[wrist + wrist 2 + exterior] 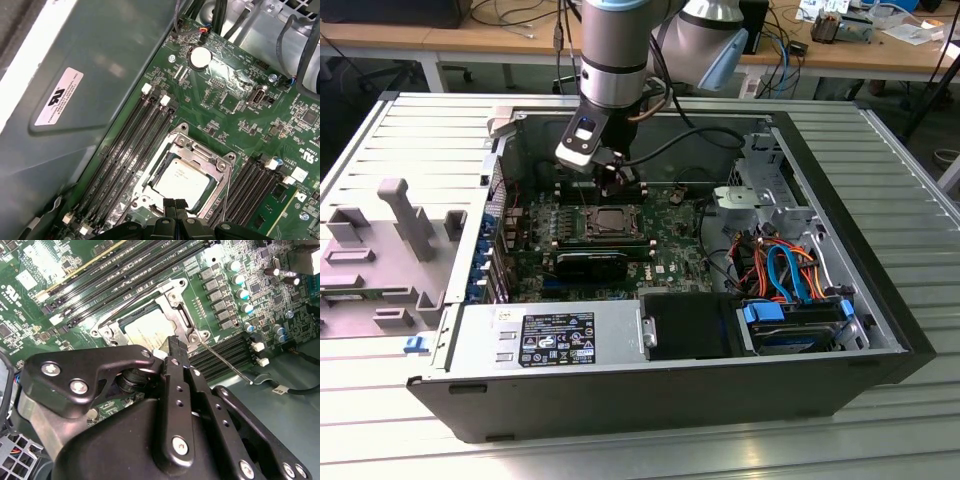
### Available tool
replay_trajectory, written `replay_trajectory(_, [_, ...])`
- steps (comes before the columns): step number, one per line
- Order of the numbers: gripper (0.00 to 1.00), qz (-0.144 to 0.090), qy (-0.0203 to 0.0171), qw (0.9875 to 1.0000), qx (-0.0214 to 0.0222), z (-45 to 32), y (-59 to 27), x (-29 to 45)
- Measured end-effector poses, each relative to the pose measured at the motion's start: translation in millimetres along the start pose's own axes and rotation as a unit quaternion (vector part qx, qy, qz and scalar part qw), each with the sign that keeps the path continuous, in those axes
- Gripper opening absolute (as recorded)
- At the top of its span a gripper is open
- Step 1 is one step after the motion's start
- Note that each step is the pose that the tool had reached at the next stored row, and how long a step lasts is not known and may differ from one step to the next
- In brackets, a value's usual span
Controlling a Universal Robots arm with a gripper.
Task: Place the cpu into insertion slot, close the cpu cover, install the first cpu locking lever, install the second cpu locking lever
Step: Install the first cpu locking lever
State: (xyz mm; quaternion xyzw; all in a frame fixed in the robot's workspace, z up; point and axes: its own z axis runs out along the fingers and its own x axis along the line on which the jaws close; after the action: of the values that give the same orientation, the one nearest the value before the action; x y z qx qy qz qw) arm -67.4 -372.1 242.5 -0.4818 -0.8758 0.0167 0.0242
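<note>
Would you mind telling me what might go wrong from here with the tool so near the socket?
The tool sits right at the edge of the cpu cover; pushing down could scrape the cpu. The thin locking lever juts out, seemingly unlatched, and might slip off the tool towards the memory slots.

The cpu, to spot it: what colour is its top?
Silver-grey cpu top; best in first wrist view.

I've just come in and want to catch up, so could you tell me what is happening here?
A robot arm is working inside an open computer case. The chip already sits in its socket on the green board, with the metal cover frame lying down around it. The gripper, shut, hangs just over the socket's edge, close to a thin wire lever beside it.
</note>
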Motion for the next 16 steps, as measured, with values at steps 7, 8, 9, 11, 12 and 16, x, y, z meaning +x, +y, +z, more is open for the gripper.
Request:
replay_trajectory(7, [0.11, -0.010, -0.0005, 1.0000, 0.0003, 0.0, 0.0, 0.0])
replay_trajectory(8, [0.11, -0.012, -0.0006, 0.9999, 0.0003, 0.0, 0.0, 0.0])
replay_trajectory(9, [0.11, -0.013, -0.0007, 0.9999, 0.0003, 0.0, 0.0, 0.0])
replay_trajectory(11, [0.11, -0.016, -0.0008, 0.9999, 0.0004, 0.0, 0.0, 0.0])
replay_trajectory(12, [0.11, -0.018, -0.0009, 0.9998, 0.0005, 0.0, 0.0, 0.0])
replay_trajectory(16, [0.11, -0.022, -0.0012, 0.9997, 0.0006, 0.0, 0.0, 0.0])
